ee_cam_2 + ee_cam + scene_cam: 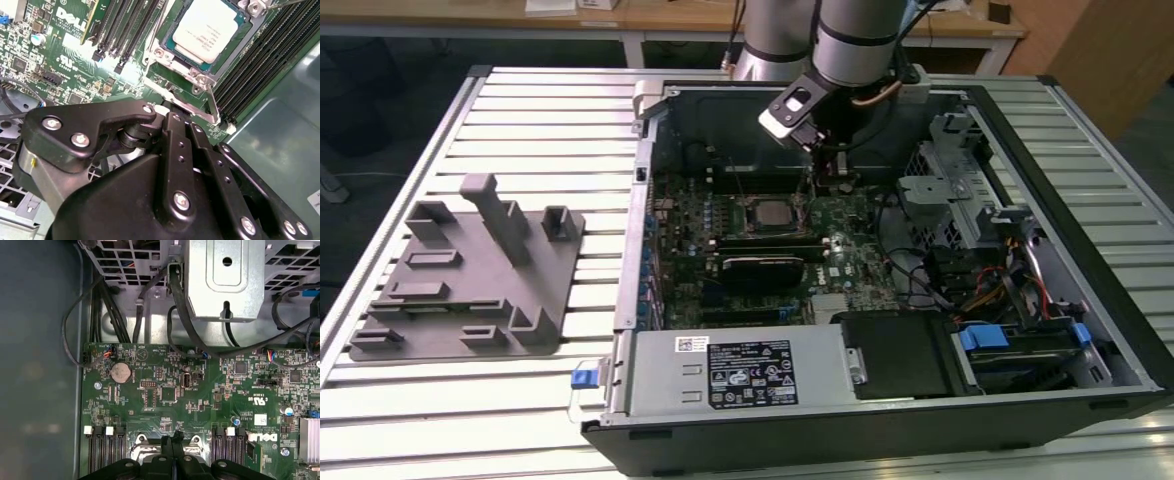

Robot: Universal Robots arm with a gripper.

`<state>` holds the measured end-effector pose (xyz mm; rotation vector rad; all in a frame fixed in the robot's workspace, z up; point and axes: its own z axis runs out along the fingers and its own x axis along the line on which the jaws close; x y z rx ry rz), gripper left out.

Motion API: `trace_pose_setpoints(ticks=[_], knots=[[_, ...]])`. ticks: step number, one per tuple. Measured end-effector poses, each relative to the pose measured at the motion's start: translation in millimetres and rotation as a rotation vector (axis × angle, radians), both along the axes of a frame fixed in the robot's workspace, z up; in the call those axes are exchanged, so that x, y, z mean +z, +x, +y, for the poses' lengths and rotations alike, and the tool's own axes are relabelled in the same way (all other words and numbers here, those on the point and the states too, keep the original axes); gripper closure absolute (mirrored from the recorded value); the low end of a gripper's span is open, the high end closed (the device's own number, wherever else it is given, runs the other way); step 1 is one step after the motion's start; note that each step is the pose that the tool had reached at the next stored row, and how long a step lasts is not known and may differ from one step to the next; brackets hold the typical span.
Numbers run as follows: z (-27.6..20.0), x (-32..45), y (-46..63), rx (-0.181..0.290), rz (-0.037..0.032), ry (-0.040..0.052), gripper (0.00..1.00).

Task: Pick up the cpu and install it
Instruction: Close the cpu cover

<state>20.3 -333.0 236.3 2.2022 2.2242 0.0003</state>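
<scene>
Cpu (pixel 767 212) seated flat in socket (pixel 198 79) on motherboard (pixel 165 390), inside open computer case (pixel 881 445) on tabletop (pixel 520 110). Hand (pixel 834 182) hangs just beside socket. Cpu lies toward exterior view's left of hand, slightly nearer. Chip square, no long axis. Fingers (pixel 172 147) pressed together, pinching nothing, tips at socket frame edge, apart from cpu.

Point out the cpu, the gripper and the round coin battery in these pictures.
cpu (pixel 205 29): second wrist view, middle of its metal top.
gripper (pixel 176 436): first wrist view, midway between its fingertips.
coin battery (pixel 120 372): first wrist view, centre of its round face.
</scene>
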Motion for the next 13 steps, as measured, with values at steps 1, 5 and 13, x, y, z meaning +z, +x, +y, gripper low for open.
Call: trace_pose_setpoints(ticks=[1,5,13], knots=[[0.0,-0.2,-0.1,0.000,-0.0001,0.0000,0.89],[0.0,-1.0,-1.2,0.000,0.0000,0.0001,0.89],[0.0,-2.6,-9.3,0.000,0.0000,0.0001,0.89]])
